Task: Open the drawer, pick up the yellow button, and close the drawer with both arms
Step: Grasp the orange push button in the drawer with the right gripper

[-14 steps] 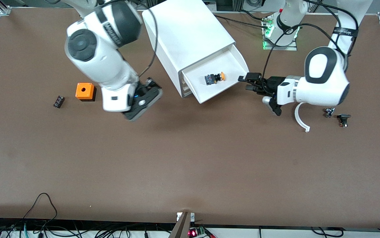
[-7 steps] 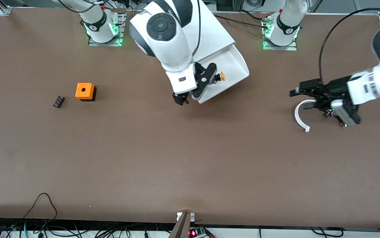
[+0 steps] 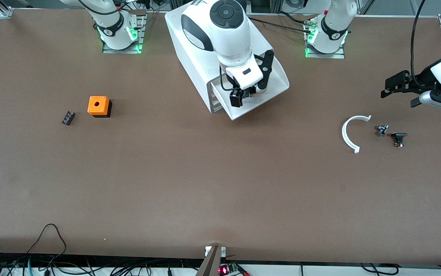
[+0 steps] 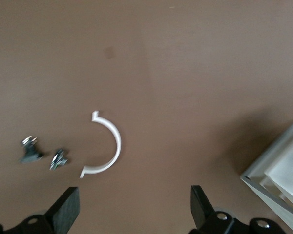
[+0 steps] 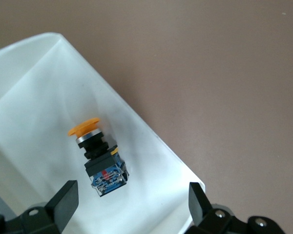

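Note:
The top drawer [image 3: 279,78] stands pulled out of the white cabinet [image 3: 205,42]. The button [image 5: 98,156] lies on its side in the drawer [image 5: 34,87], with its orange cap toward the drawer's open corner. My right gripper [image 3: 248,94] hangs open and empty just above it. In the right wrist view the right gripper [image 5: 132,207] has a finger on each side of the button's black and blue body, apart from it. In the front view the gripper mostly hides the button. My left gripper [image 3: 386,89] is open and empty in the air over the left arm's end of the table; it also shows in the left wrist view [image 4: 132,209].
An orange cube with a hole [image 3: 98,105] and a small black block [image 3: 68,117] lie toward the right arm's end. A white curved strip [image 3: 351,134] and two small dark parts [image 3: 382,130] [image 3: 398,138] lie below the left gripper. The cabinet's corner [image 4: 283,170] shows in the left wrist view.
My right arm has moved from beside the cabinet to over the open drawer. My left gripper has drawn back from the drawer front toward the left arm's end.

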Available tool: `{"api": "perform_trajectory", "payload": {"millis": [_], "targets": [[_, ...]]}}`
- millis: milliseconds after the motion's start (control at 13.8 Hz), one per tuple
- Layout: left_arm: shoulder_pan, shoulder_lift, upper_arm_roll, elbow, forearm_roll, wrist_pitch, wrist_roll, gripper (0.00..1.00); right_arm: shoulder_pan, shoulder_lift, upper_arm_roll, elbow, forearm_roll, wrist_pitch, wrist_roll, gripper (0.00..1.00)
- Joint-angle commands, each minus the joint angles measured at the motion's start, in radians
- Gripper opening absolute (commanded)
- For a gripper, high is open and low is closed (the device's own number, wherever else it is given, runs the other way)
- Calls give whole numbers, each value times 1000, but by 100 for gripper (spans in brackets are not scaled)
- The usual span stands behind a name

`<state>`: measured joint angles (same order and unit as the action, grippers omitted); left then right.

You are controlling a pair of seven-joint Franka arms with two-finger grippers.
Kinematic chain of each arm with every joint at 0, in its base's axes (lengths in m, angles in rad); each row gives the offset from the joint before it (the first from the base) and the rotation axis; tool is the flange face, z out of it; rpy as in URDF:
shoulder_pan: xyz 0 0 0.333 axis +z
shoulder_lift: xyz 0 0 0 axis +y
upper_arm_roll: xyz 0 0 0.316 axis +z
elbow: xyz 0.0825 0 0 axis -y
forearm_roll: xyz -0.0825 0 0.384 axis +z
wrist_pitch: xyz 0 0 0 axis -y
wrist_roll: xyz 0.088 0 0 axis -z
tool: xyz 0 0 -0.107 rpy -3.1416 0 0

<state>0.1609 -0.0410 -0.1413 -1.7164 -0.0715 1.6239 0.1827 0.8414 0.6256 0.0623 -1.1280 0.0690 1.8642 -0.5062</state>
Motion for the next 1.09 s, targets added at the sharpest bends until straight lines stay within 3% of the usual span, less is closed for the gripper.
{"api": "perform_trajectory", "payload": {"millis": [0,145,363,1017], "targets": [[-50,-19,12,5,104,-26,-175,100,4,31,-13,31,-11,-34,-176,100],[-46,-13,15,4,98,-26,-184,100,4,45,-15,31,-21,-42,-238,100],[-34,-8,14,5,87,-22,-183,100,30,49,-7,31,-125,-43,-239,100],[-4,-2,14,5,49,-29,-181,100,54,62,19,24,-127,-46,-229,100]]}}
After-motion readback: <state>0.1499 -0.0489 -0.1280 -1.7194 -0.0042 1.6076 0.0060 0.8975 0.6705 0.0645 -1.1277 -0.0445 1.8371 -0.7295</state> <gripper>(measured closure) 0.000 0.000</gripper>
